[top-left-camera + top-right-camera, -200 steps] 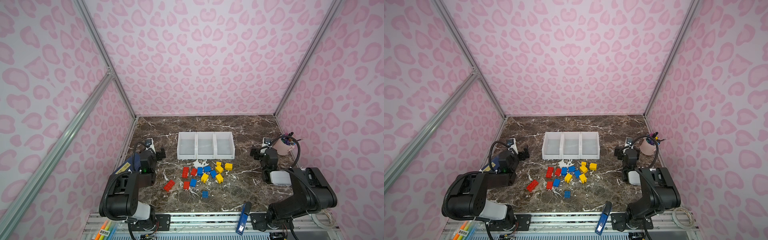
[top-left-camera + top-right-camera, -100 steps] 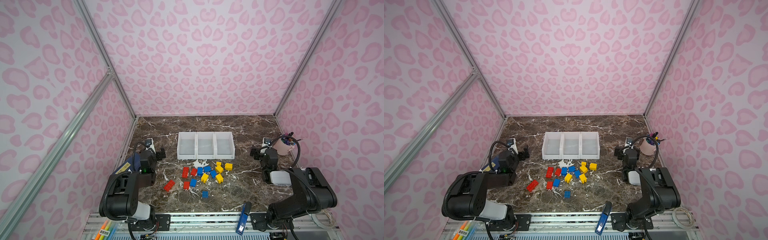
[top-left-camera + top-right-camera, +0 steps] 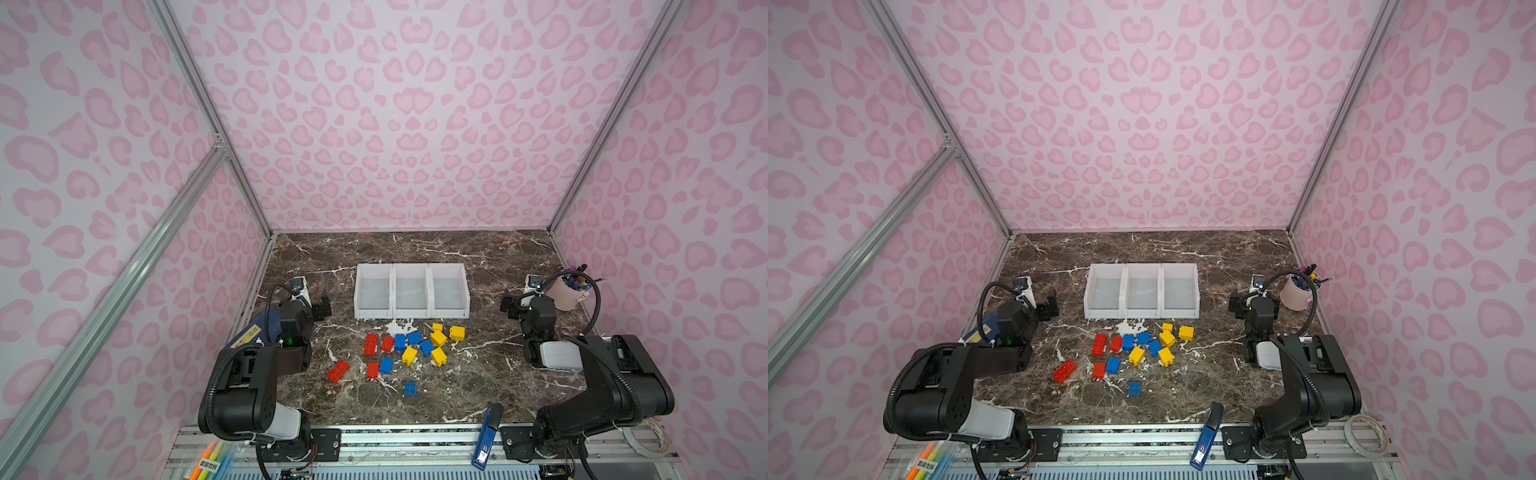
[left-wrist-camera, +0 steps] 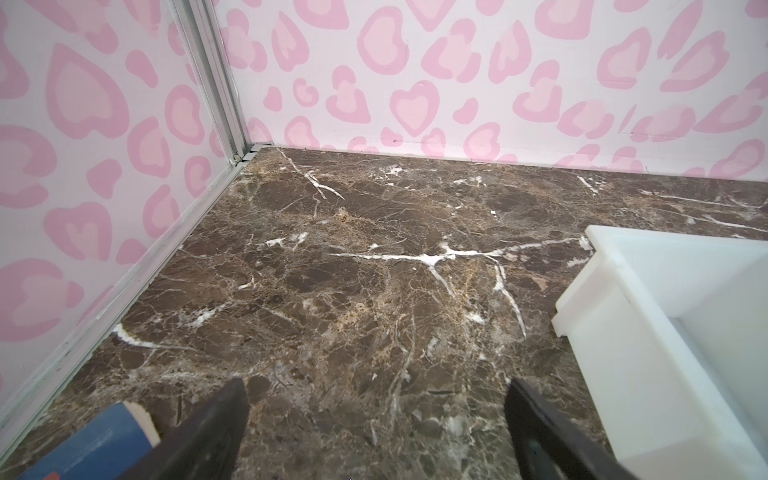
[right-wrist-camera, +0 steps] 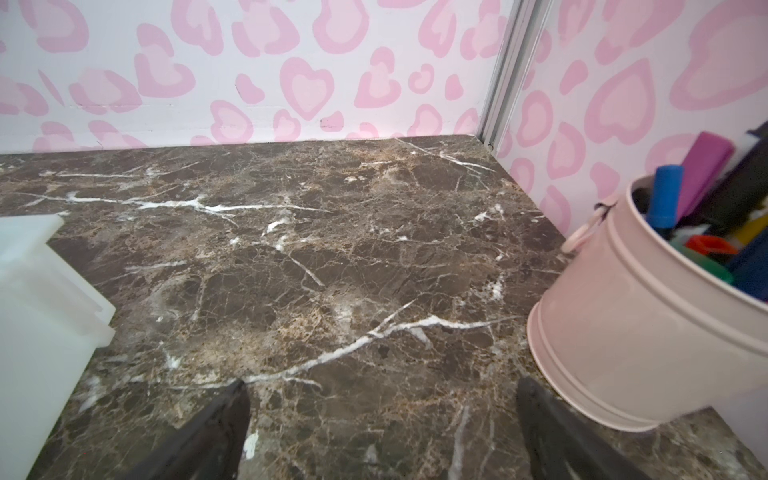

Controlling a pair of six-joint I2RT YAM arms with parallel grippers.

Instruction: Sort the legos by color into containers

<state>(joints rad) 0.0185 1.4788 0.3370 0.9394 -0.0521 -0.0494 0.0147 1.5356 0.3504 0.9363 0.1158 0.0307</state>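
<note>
Left of the containers (image 3: pixel 411 312), the left gripper (image 4: pixel 374 386) hovers low over the marble table (image 4: pixel 353 270), its jaws spread wide and holding nothing. The legos (image 3: pixel 409 355) lie scattered just in front of the containers. Right of the containers, the right gripper (image 5: pixel 380 386) is equally wide and empty, beside the pink pen cup (image 5: pixel 623 332).

Both top views look down from high in front, sharing the whole table (image 3: pixel 478 390); wrist cameras sit low, facing the back wall (image 4: pixel 457 83).
</note>
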